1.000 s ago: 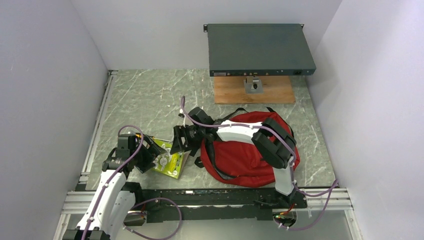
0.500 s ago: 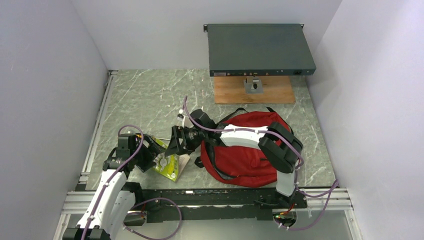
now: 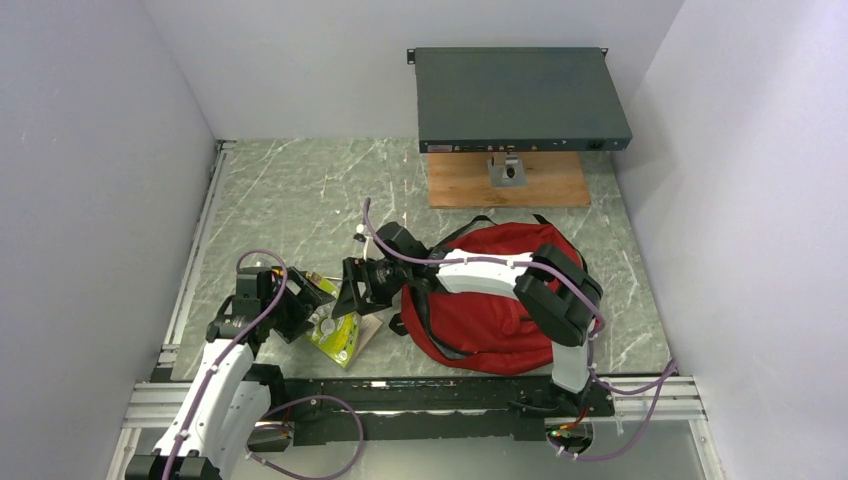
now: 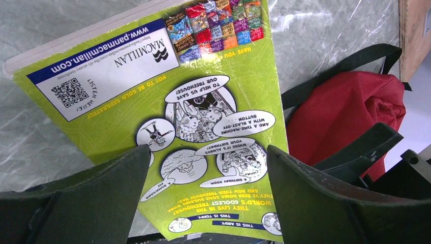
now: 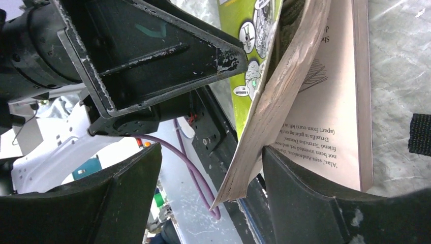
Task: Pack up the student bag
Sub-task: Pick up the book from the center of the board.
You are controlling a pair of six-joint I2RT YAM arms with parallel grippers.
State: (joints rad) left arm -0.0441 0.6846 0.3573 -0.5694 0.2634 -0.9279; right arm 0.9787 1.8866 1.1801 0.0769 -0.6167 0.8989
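Observation:
The student bag (image 3: 485,322), a dark red backpack with black straps, lies on the table at centre right, and my right arm reaches over it. It also shows in the left wrist view (image 4: 345,107). A lime-green paperback (image 3: 335,338) lies just left of the bag, its right side lifted and its white pages fanned. My left gripper (image 3: 318,300) is open over the book's back cover (image 4: 203,101). My right gripper (image 3: 352,298) is open at the book's right edge. In the right wrist view its jaws (image 5: 212,150) straddle the raised block of pages (image 5: 284,101).
A grey rack unit (image 3: 520,95) rests on a wooden board (image 3: 505,185) at the back. A metal rail (image 3: 195,255) runs along the table's left edge. The black base rail (image 3: 400,395) lies at the front. White walls enclose the table.
My right gripper has moved up slightly at the book's right edge. That side of the book has risen and opened, and the book has shifted slightly towards the front.

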